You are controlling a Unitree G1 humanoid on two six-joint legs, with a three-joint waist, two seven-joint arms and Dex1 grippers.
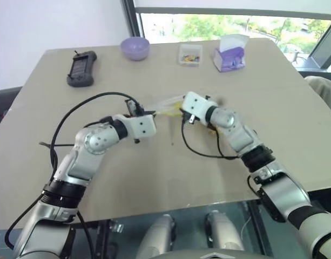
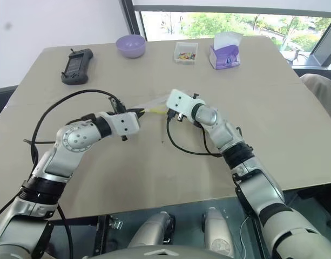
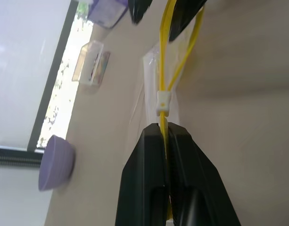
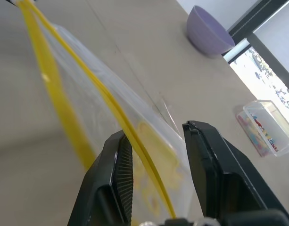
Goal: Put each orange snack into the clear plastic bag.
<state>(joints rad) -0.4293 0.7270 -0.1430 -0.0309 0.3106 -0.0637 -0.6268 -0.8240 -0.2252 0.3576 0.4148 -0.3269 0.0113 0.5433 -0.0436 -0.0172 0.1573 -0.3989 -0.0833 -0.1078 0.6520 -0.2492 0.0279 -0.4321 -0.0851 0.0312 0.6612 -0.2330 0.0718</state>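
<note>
My left fingers (image 3: 165,136) pinch yellow zip strip of clear plastic bag (image 4: 111,117). Right fingers (image 4: 156,160) spread w/ bag's rim between them, above beige counter (image 1: 154,178).

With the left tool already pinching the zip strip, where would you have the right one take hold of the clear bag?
On the nearer yellow lip of the clear plastic bag, coming in along the mouth from the end opposite the left tool. The two lips are parted there, and one already runs between the right tool's open fingers.

R gripper (image 4: 156,165) fingers apart w/ yellow zip edge of clear bag (image 4: 106,122) between, purple bowl (image 4: 209,31) & clear box (image 4: 267,129) on table (image 4: 149,61) beyond
</note>
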